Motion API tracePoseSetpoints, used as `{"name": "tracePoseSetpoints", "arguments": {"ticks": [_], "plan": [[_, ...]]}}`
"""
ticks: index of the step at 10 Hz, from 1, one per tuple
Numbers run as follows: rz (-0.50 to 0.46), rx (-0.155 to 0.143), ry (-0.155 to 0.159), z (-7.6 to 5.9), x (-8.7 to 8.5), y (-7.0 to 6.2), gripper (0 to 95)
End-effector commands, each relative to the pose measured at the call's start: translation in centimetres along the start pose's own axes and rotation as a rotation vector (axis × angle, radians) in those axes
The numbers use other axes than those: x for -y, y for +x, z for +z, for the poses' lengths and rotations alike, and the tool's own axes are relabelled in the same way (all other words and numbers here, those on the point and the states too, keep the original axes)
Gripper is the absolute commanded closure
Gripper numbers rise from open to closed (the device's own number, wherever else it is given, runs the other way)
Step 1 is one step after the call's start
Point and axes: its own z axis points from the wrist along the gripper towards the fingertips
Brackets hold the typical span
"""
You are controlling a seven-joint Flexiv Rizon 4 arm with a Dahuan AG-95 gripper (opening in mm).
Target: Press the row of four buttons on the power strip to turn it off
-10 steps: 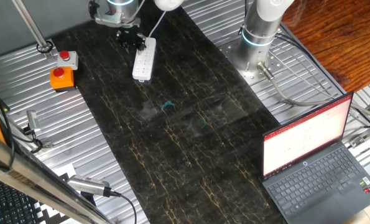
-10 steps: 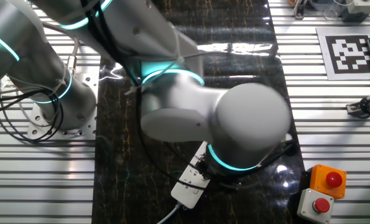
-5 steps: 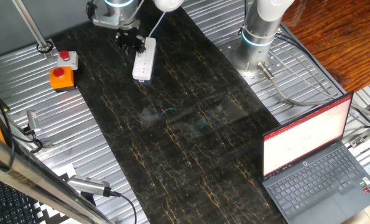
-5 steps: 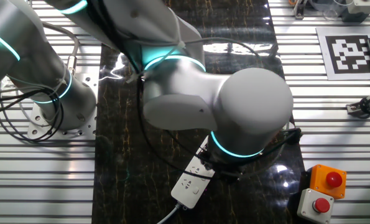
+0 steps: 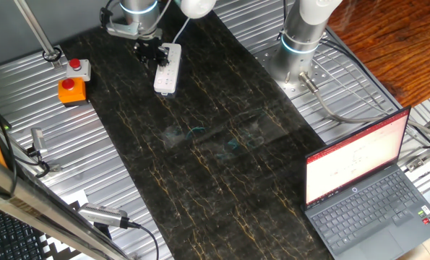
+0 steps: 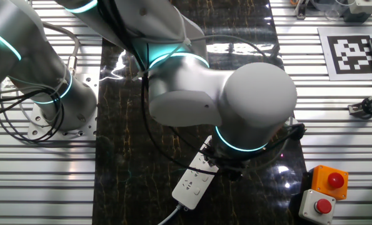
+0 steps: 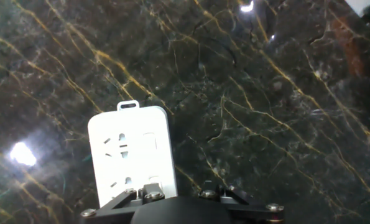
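The white power strip [image 5: 167, 68] lies on the dark marble mat at the back left, its cord running up past the arm. My gripper [image 5: 150, 50] is low at the strip's far end, on its left side. In the other fixed view the wrist covers the gripper and one end of the power strip [image 6: 194, 183]. The hand view shows the tabbed end of the power strip [image 7: 132, 152] just ahead of the hand. Two pale switches of the row of four buttons [image 7: 150, 142] show beside the sockets. The fingertips are hidden in the other fixed view.
An orange box with a red button [image 5: 71, 90] and a grey box with a red button [image 5: 77, 68] stand left of the mat. The arm's base [image 5: 299, 50] is at the back right. An open laptop [image 5: 366, 180] sits at the front right.
The wrist has shifted a little along the strip, and more of the strip's white face now shows in the other fixed view. The strip has not moved.
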Motion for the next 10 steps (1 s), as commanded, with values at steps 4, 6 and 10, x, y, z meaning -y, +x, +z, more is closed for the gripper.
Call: {"name": "tracePoseSetpoints", "arguments": {"ticks": [4,6,10], "plan": [[-0.001,0.0,0.007,0.2,0.1,-0.1,57.0],[-0.002,-0.001,-0.001,-0.9,0.3,-0.3,57.0],[0.021,0.003,-0.007,-0.9,0.2,-2.1,57.0]]}}
